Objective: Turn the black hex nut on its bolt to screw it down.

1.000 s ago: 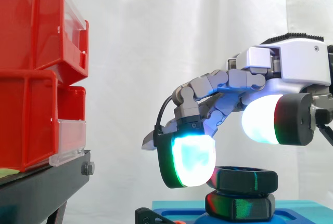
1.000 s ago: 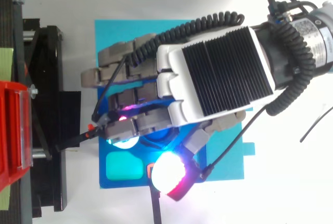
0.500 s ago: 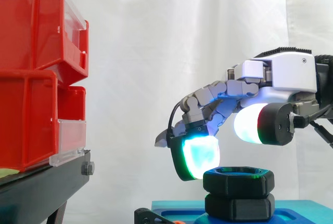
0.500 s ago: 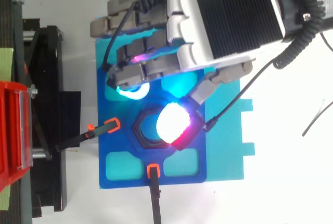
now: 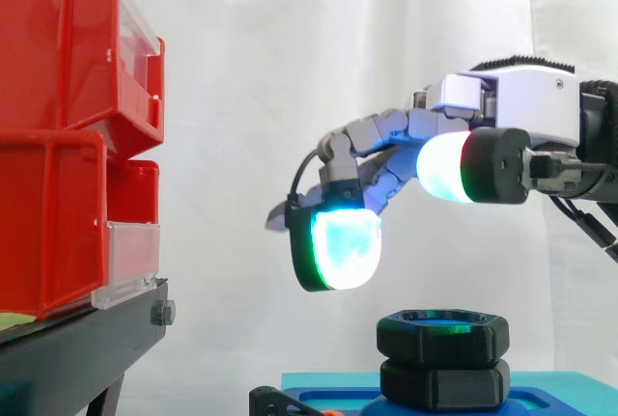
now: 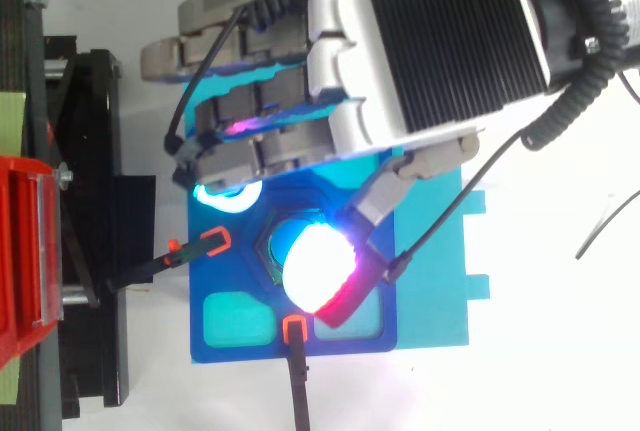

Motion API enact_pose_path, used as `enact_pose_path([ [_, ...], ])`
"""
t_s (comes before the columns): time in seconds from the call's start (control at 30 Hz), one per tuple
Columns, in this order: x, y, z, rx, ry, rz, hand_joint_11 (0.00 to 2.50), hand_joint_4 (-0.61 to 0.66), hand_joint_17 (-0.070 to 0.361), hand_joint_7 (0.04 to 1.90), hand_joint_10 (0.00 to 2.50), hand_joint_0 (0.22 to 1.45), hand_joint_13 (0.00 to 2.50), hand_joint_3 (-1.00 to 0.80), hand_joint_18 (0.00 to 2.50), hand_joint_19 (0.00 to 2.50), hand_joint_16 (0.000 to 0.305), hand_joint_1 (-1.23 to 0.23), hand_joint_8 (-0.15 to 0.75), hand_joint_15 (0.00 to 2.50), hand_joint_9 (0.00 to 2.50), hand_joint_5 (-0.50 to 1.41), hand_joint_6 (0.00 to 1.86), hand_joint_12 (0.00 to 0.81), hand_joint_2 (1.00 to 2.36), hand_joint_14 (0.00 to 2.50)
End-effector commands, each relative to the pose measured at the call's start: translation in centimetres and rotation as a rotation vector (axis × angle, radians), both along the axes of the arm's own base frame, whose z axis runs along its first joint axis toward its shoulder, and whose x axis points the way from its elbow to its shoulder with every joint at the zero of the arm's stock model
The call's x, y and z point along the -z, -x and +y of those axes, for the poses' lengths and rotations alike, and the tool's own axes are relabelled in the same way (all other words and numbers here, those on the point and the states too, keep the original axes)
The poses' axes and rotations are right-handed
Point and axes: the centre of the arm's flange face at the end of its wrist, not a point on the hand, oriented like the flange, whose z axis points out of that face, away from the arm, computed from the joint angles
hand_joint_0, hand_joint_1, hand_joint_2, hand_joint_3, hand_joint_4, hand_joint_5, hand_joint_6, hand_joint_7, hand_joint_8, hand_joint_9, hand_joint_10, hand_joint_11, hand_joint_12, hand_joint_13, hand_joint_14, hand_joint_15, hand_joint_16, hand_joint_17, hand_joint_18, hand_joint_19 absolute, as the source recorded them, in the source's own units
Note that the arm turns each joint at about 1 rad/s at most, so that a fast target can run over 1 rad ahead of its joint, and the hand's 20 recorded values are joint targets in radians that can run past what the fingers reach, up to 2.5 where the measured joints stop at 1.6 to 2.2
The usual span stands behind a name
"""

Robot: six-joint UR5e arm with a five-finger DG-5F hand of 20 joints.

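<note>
Black hex nut (image 5: 442,336) sits on the blue base (image 5: 565,393) — the hand (image 5: 526,97) hovers above it, fingers loosely apart, touching nothing.

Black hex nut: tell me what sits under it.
A second black hexagonal piece sits directly under the black hex nut, on the blue base. The bolt's shaft is covered by both.

A white table (image 6: 560,351) is seen from above. A flat cyan sheet (image 6: 440,296) is laid directly on it, and a blue plate (image 6: 240,353) is placed on this sheet. Just beside the sheet, at its left, a black stand (image 6: 95,281) is set, and red bins (image 5: 58,223) are carried by it.
</note>
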Motion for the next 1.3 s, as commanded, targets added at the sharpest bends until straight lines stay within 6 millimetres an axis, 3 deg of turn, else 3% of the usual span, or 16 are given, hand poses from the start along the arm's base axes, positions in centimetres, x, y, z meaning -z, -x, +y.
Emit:
enact_pose_path([
  [0.0,-0.1,-0.5,2.0,-0.004,0.002,-0.008,0.18,0.1,0.099,1.22,0.01,0.52,0.54,-0.5,0.47,0.31,0.044,-0.11,0.22,0.01,0.89,-0.02,0.5,0.284,1.0,0.0],
  [0.27,2.7,-1.3,3.5,-0.011,0.004,0.013,0.18,0.1,0.099,1.21,0.01,0.52,0.54,-0.5,0.47,0.31,0.044,-0.11,0.213,0.01,0.88,-0.03,0.5,0.285,1.0,0.0],
  [0.83,3.2,-1.4,7.3,-0.046,0.006,0.053,0.18,0.07,0.099,1.41,0.01,0.52,0.54,-0.5,0.47,0.31,0.044,-0.1,0.216,0.01,0.9,0.0,0.5,0.283,1.0,0.0],
  [1.27,3.5,-1.1,6.8,-0.05,0.015,0.079,0.2,0.08,0.099,1.53,0.01,0.52,0.55,-0.5,0.48,0.31,0.044,-0.11,0.216,0.01,0.91,0.01,0.5,0.281,1.0,0.0],
])
